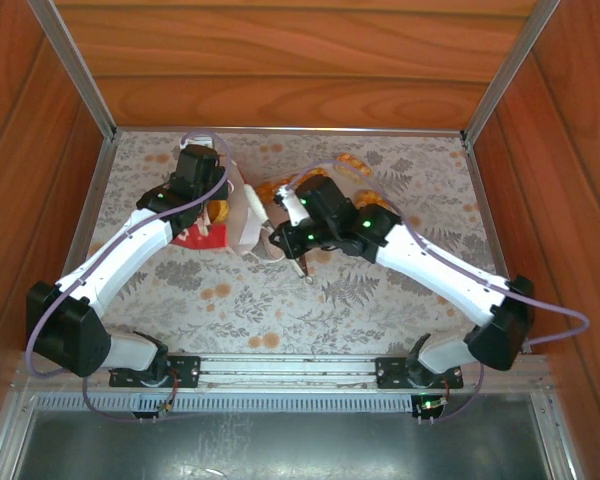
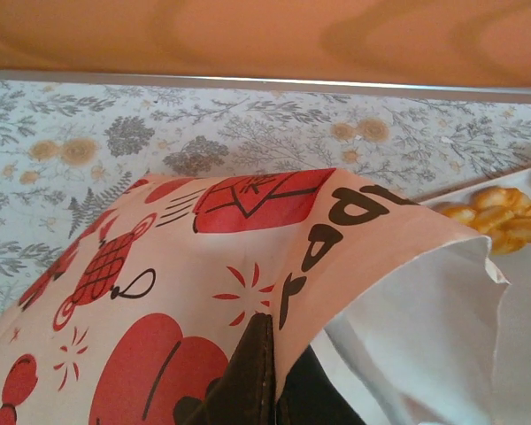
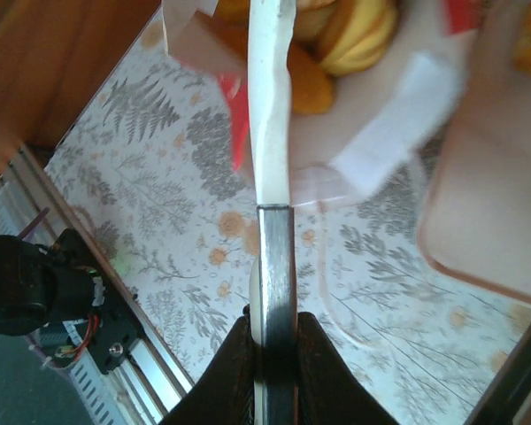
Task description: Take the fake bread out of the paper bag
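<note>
The paper bag (image 1: 242, 215), white with red prints, lies tipped on its side between the two arms. My left gripper (image 2: 279, 332) is shut on its printed wall (image 2: 203, 292). My right gripper (image 3: 277, 328) is shut on a pair of metal tongs with white tips. In the right wrist view golden-orange fake bread (image 3: 358, 35) bunches at the bag's mouth just past the tongs. A braided piece (image 2: 504, 220) lies apart from the bag to the right, and more pieces (image 1: 358, 165) lie behind the right arm.
A flat beige tray (image 3: 487, 204) lies right of the bag; its rim (image 2: 465, 189) borders the braided piece. Wooden walls (image 1: 280, 60) with metal corner posts enclose the floral tabletop (image 1: 280, 310). A metal base rail (image 1: 290, 370) runs along the near edge.
</note>
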Controlling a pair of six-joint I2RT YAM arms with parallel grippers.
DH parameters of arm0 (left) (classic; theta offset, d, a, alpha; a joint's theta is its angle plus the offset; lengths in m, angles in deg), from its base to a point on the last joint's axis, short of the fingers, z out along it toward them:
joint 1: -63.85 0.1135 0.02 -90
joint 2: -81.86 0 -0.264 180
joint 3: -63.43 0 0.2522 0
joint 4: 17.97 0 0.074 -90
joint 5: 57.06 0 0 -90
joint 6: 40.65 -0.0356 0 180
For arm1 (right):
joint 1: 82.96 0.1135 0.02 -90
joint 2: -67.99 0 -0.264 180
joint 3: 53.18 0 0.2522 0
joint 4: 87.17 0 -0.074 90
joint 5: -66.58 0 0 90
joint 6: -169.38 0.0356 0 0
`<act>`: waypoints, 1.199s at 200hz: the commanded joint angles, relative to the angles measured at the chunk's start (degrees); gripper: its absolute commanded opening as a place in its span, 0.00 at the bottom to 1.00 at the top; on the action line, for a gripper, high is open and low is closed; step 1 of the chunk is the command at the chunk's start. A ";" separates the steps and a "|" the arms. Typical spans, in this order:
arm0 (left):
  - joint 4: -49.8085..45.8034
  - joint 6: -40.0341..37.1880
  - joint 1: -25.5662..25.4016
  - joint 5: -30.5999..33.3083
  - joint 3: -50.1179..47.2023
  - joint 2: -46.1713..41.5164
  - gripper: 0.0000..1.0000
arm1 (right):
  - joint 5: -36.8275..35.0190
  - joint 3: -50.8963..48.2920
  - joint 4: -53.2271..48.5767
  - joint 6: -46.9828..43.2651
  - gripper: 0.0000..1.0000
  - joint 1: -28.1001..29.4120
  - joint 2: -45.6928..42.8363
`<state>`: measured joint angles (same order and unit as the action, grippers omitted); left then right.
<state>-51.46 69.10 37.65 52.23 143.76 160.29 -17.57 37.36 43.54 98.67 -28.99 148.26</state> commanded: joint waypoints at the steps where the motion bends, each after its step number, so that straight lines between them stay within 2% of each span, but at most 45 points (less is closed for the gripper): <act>1: -0.64 -0.23 0.75 1.24 -0.27 -0.10 0.00 | -8.57 -2.53 -4.28 0.45 0.06 -0.08 -4.20; 37: -0.62 -0.76 0.71 0.36 -0.91 -0.99 0.00 | -14.58 -6.47 -6.61 -0.87 0.08 -3.06 -4.60; 91: -0.57 -1.66 0.71 -0.31 -1.73 -2.75 0.00 | -15.74 -9.06 -3.58 -4.40 0.08 -6.16 7.01; 128: -0.58 -1.64 0.71 -0.62 -1.65 -3.11 0.00 | -12.95 -8.56 -2.98 -5.29 0.11 -6.16 14.06; 199: -0.49 -1.11 0.71 -1.18 -1.47 -2.43 0.00 | -9.84 -11.03 1.21 -8.98 0.23 -6.17 22.98; 240: -0.49 -0.85 0.73 -1.53 -1.32 -2.33 0.00 | -9.85 -11.75 1.01 -8.27 0.37 -6.16 23.62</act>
<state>-52.35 68.23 37.98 51.46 142.21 158.76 -28.11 26.43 44.35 90.49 -35.30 172.52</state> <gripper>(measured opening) 0.051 0.327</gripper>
